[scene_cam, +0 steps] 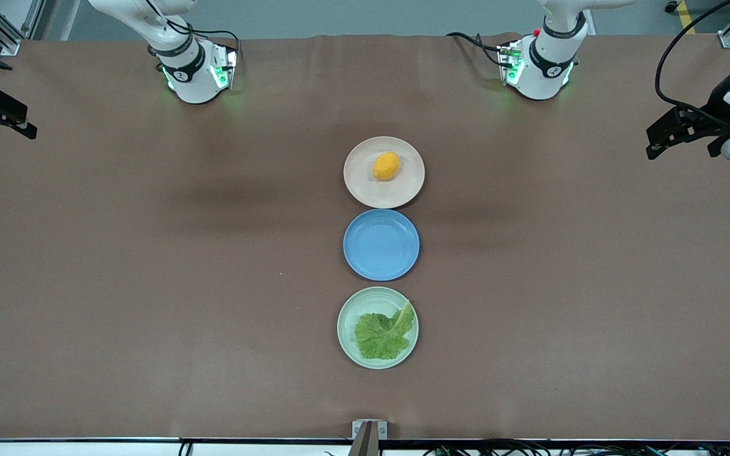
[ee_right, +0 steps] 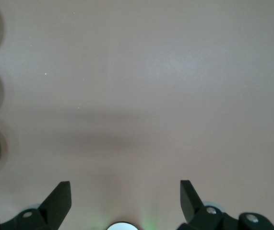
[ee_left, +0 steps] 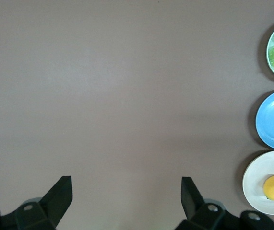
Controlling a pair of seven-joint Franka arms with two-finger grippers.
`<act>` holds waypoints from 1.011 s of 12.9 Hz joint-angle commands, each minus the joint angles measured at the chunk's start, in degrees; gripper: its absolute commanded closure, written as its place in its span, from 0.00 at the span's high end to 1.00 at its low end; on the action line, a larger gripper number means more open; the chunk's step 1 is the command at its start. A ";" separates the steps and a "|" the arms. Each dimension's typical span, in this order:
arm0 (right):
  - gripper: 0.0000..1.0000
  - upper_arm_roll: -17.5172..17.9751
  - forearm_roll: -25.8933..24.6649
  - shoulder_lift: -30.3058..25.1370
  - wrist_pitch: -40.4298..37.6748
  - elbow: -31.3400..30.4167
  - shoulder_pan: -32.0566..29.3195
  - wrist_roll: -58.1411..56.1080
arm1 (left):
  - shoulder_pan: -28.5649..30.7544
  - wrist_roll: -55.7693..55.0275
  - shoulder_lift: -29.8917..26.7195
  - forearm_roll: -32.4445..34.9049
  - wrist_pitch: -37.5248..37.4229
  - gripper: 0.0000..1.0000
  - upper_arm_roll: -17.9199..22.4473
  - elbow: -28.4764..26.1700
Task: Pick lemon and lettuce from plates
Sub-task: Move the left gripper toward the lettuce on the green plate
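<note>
On separate plates, lemon [scene_cam: 386, 166] and lettuce [scene_cam: 384, 332] wait; left gripper [ee_left: 126, 203] and right gripper [ee_right: 125, 203] hover wide-open over bare table; the round lemon could roll from a careless pinch.

White arms [scene_cam: 187, 69]; green base lights; black cables; black wedge-shaped jaws.

The table [scene_cam: 149, 253] wears a matt brown cloth-like cover — faintly creased. Three plates [scene_cam: 384, 193] look like smooth plastic; the blue plate [scene_cam: 381, 244] slightly glossy. The lettuce [scene_cam: 383, 334] is crinkled — the lemon [scene_cam: 386, 166] finely dimpled, matt.
</note>
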 commanded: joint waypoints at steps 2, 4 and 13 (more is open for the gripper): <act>1.00 0.07 -0.65 -1.24 0.25 -0.69 0.19 -0.44 | 0.19 -0.31 0.48 -0.71 -0.77 1.00 -0.07 1.21; 1.00 0.07 -0.65 -1.24 0.25 -0.69 0.19 -0.36 | 0.19 0.31 0.65 -0.62 -0.77 1.00 -0.07 1.21; 1.00 -0.11 -1.52 -0.36 0.07 0.80 0.10 -0.18 | -5.15 -0.83 15.40 -0.45 6.95 1.00 -0.86 8.23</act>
